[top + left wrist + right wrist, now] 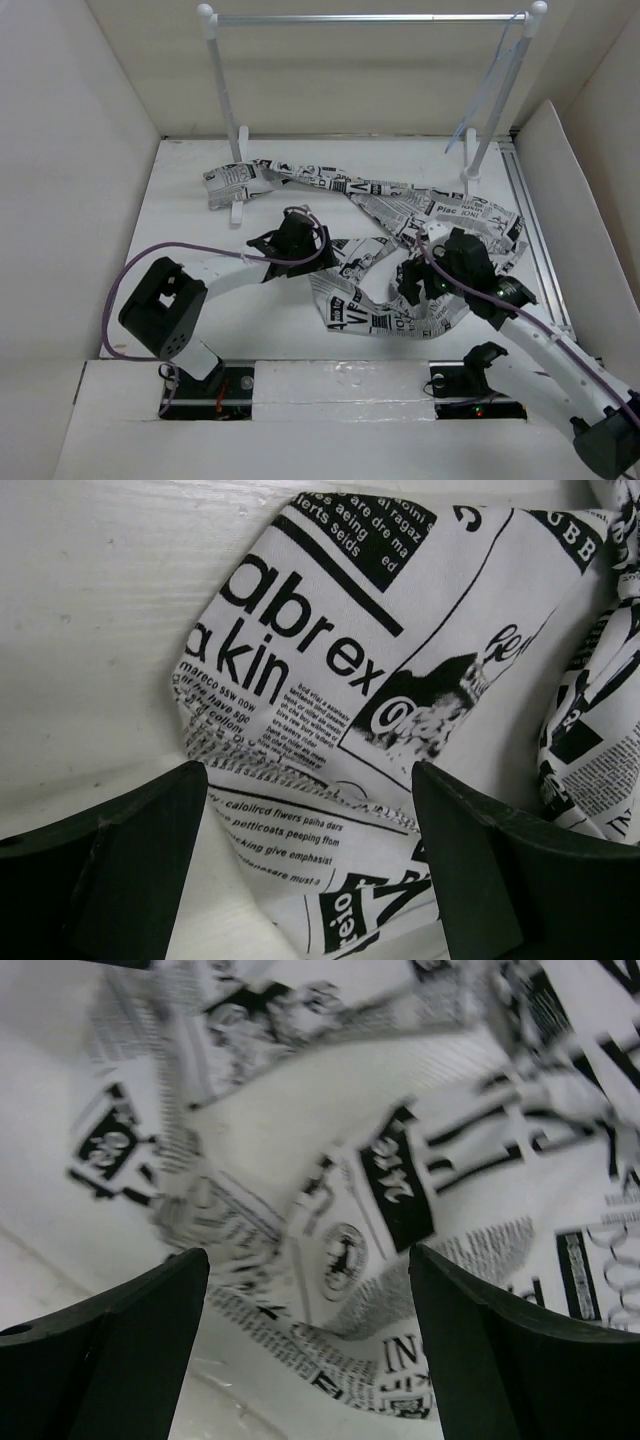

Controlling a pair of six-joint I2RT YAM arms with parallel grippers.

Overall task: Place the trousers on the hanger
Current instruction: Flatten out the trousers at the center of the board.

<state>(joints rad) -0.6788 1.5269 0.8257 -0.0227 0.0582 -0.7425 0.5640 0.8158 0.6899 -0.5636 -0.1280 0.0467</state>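
The trousers (pixel 400 215), white with black newspaper print, lie crumpled across the table from the left rack post to the right side, with one part trailing toward the front. My left gripper (pixel 318 250) is open and low over a fold of the trousers (pixel 380 640), with cloth lying between its fingers (pixel 130 860). My right gripper (pixel 410 285) is open just above the front part of the trousers (pixel 380 1140); this view is blurred. The pale-blue hanger (pixel 490 85) hangs from the right end of the rack's crossbar, far from both grippers.
A white two-post rack (pixel 225 90) with a metal crossbar (pixel 370 18) stands at the back of the table. White walls (pixel 70 200) enclose the table on the left, right and back. A metal rail (pixel 530 220) runs along the right edge.
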